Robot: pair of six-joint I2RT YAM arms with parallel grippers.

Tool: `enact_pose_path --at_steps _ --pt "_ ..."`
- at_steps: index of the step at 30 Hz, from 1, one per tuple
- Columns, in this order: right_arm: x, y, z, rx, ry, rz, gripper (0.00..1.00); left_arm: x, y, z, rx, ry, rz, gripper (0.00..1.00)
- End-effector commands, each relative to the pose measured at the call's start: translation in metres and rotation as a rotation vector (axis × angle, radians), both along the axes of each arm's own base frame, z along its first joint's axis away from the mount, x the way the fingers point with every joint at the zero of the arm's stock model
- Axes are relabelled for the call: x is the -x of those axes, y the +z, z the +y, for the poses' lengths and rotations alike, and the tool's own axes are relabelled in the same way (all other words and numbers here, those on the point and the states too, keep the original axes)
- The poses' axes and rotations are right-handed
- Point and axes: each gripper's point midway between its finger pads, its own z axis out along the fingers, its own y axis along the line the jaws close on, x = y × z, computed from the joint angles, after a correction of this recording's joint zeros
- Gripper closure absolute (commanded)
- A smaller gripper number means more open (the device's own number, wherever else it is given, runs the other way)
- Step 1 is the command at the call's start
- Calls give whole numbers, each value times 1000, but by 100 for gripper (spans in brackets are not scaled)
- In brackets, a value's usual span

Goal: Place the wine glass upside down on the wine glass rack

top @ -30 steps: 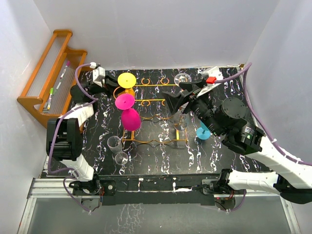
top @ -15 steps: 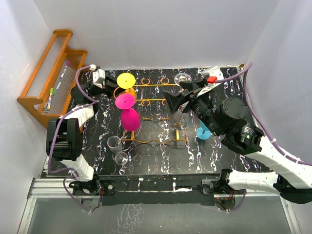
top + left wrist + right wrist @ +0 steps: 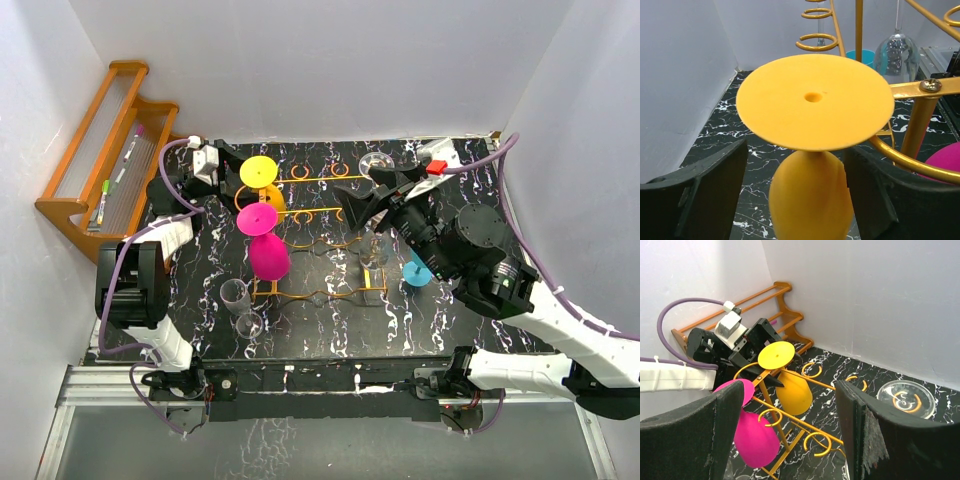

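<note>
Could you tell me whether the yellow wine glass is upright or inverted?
Upside down: the yellow wine glass shows its foot on top, bowl hanging below.

so the yellow wine glass (image 3: 815,100) looks like smooth matt plastic, with a tiny moulded dimple in the foot. The wine glass rack (image 3: 935,86) is shiny gold-coated metal wire with a bright screw. The clear glass (image 3: 896,50) at upper right is properly glossy and see-through. The table (image 3: 725,130) is black marble-look with a slight sheen. The right gripper (image 3: 790,387) has matt black fingers (image 3: 685,440), kinda rough and grainy.
</note>
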Motion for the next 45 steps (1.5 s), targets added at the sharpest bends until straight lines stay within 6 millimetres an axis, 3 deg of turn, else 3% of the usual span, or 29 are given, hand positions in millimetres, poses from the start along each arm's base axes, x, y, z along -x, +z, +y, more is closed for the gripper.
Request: enact_pose_path --at_steps 1,2,3,18,27,32,34,35,37,41,45 --pt "3 18 -12 -64 -19 -45 24 10 17 1 -10 -7 -224 21" --pt "3 19 -13 -67 -20 -45 24 8 16 2 -10 -4 -220 8" --pt "3 19 -13 -67 -20 -45 24 7 15 3 -12 -2 -218 4" --pt "3 16 -12 -57 -18 -46 24 -14 -4 34 -57 46 -158 3" --pt "-3 9 -16 -55 -62 -1 21 -9 7 65 -103 83 -80 3" --pt "-33 -18 -57 -9 -347 162 15 14 30 92 -138 128 37 3" --pt "-39 -12 -80 -64 -387 164 14 25 43 102 -135 167 62 3" --pt "-44 -5 -101 -105 -428 156 14 32 49 104 -137 173 89 3" --pt "-53 -1 -118 -97 -467 143 14 46 60 105 -148 172 158 3" --pt "-100 -18 -120 -17 -461 237 14 70 88 103 -142 180 306 3" --pt "-129 -16 -161 -82 -499 234 14 92 117 99 -174 209 424 3"
